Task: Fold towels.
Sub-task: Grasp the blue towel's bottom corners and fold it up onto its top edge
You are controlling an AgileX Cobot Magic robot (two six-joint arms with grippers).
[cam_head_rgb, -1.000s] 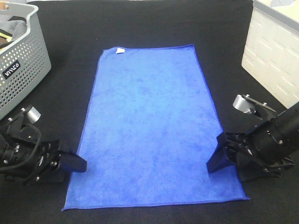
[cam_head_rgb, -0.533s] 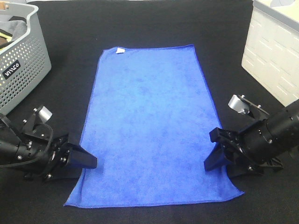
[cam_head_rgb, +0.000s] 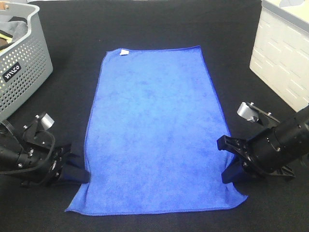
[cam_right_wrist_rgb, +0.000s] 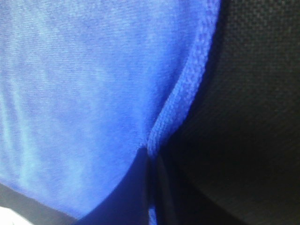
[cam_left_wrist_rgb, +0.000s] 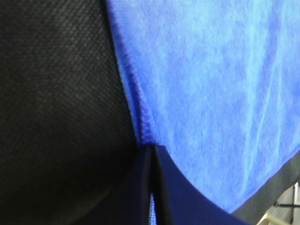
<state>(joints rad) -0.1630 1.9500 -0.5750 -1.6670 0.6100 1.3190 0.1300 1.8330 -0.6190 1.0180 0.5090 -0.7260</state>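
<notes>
A blue towel [cam_head_rgb: 154, 125] lies flat and spread lengthwise on the black table, with a small white tag at its far left corner. My left gripper [cam_head_rgb: 79, 175] is shut on the towel's left edge near the front corner. The left wrist view shows the jaws closed with the towel's hem [cam_left_wrist_rgb: 140, 117] pinched between them. My right gripper [cam_head_rgb: 231, 174] is shut on the towel's right edge near the front corner. In the right wrist view the hem [cam_right_wrist_rgb: 180, 103] is pinched and bunched between the closed jaws.
A grey perforated basket [cam_head_rgb: 21, 53] with dark cloth inside stands at the back left. A white brick-patterned box [cam_head_rgb: 285, 53] stands at the back right. The black table cloth [cam_head_rgb: 154, 24] surrounds the towel.
Both grippers have closed on the towel's side edges. The front corners have drawn inward slightly, and the right front edge has lifted and bunched.
</notes>
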